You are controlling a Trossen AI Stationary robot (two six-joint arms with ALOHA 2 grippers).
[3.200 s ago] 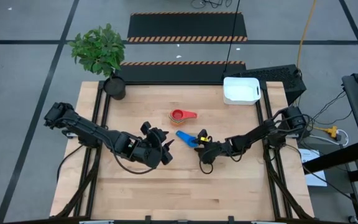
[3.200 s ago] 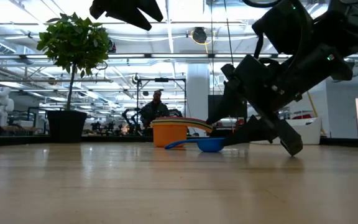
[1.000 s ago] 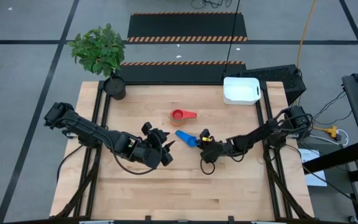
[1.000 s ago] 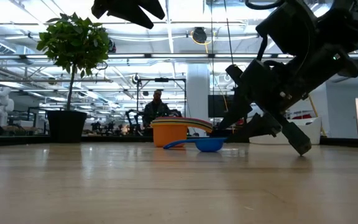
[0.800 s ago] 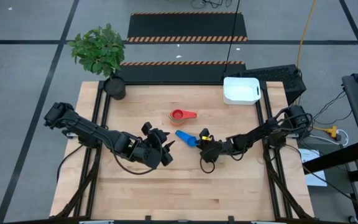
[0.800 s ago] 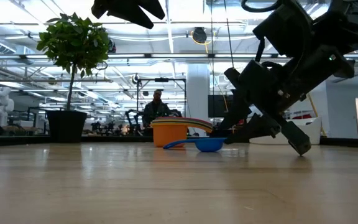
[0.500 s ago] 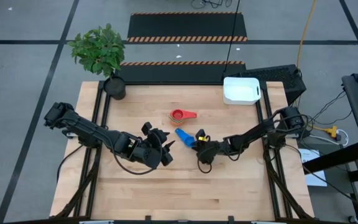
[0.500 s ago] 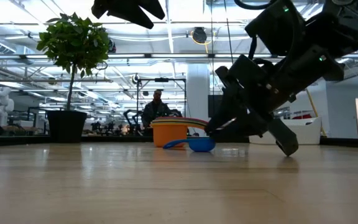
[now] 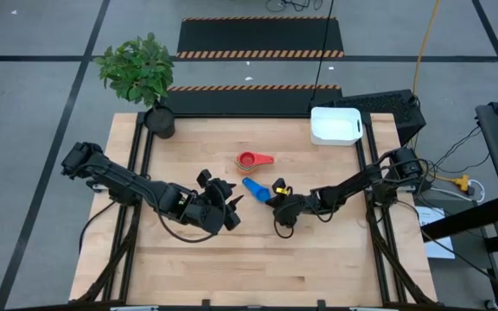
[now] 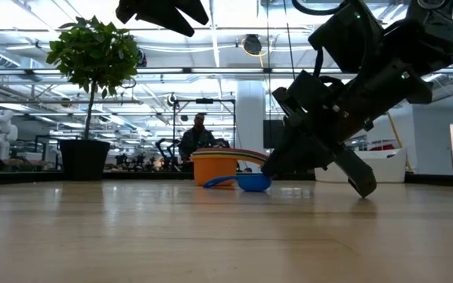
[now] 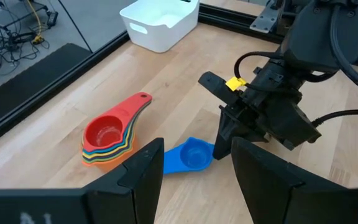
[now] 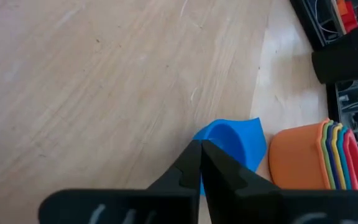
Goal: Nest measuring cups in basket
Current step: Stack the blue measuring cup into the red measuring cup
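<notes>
**Fingers shut at the blue cup's rim — grip not certain**

The right gripper (image 9: pixel 277 199) had its two fingers pressed together at the edge of the blue cup (image 11: pixel 188 155), low over the table. Whether they pinched the cup's wall or had slipped shut beside it could not be told. If plastic was not between them, a lift would likely leave the cup behind or flick it away. A thin pinch on the rim could also let the cup swing and drop on the way.

The blue cup lay on the wood just left of the right gripper, touching its fingertips, handle pointing left and far. The nested stack (image 9: pixel 249 160) — red on top, orange outermost — sat a little farther back, near but apart. The basket (image 9: pixel 335 126) stood well apart at the far right corner, with no cups in it. The left gripper (image 9: pixel 225 200) hung partly open and empty to the left of the cup.
</notes>
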